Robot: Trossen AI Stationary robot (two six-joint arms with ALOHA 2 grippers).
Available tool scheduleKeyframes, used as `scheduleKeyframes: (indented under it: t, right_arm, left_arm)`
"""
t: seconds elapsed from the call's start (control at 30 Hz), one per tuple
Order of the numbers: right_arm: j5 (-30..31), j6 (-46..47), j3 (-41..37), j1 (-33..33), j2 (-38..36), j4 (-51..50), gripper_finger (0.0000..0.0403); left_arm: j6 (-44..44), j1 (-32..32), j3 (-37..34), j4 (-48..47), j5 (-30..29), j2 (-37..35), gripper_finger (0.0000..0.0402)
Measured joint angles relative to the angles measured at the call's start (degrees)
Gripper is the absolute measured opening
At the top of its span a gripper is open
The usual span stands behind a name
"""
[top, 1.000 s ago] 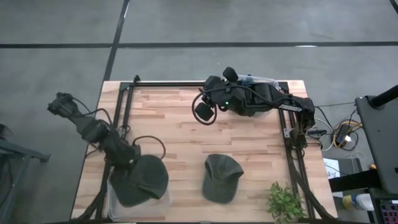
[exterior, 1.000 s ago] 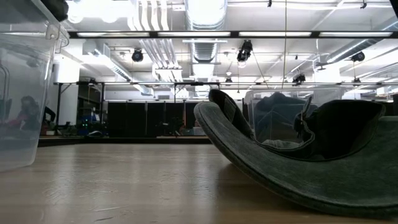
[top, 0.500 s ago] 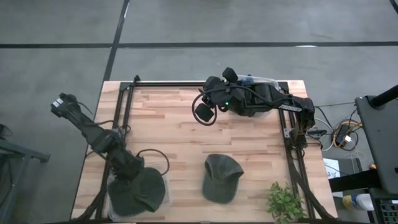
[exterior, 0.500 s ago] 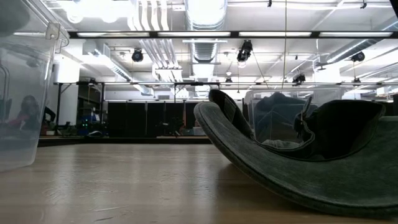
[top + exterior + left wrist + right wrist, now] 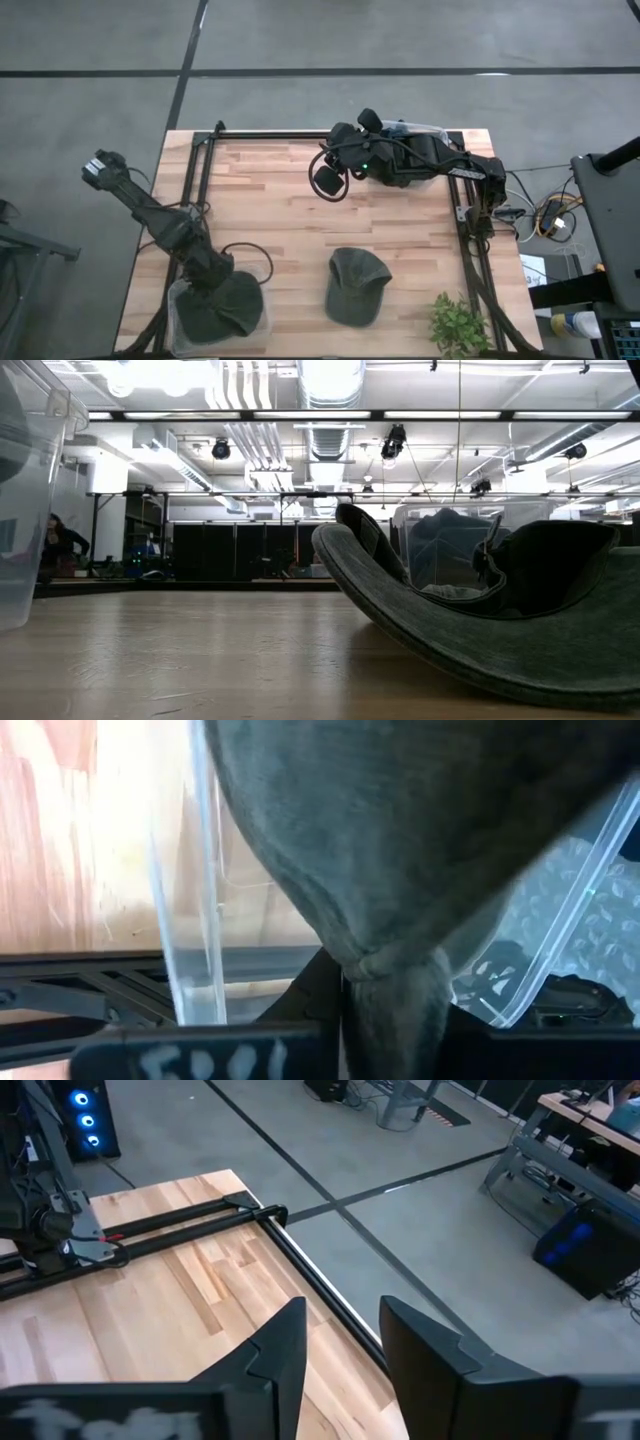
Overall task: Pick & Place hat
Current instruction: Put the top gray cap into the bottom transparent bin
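While I watch from overhead, I log the following. Left gripper (image 5: 214,283): lower left of the high view, reaching down into a clear plastic bin (image 5: 175,300) at the table's front-left corner. My left wrist view shows its fingers pinched narrow on a bunched fold of a dark grey cap (image 5: 400,850), which hangs inside the bin wall (image 5: 195,920); from above, that cap (image 5: 225,310) fills most of the bin.

Second grey cap (image 5: 355,285): lower centre of the high view, lying on the bare wooden table (image 5: 270,200), well apart from both grippers. In the low view this cap (image 5: 470,610) fills the right half of the frame, brim curving up toward the middle.

Right gripper (image 5: 328,180): upper centre of the high view, arm folded along the table's far edge. In my right wrist view its fingers (image 5: 280,1350) stand part-way apart over the table edge, holding nothing.

Potted plant (image 5: 458,325): lower right of the high view.

Person (image 5: 58,545): seated, far left of the low view, in the room behind.
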Motion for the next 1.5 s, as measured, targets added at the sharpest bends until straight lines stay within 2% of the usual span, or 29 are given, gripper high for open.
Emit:
scheduleKeyframes:
  t: [0.33, 1.5]
  right_arm:
    - [0.01, 0.20, 0.01, 0.00, 0.00, 0.07, 0.0123]
    - [-1.39, -0.02, -0.01, 0.24, 0.00, 0.26, 0.0128]
  left_arm:
    - [-0.63, 0.00, -0.09, 0.01, 0.00, -0.31, 0.0039]
    - [-0.69, 0.00, 0.11, 2.98, -0.43, -0.68, 0.0042]
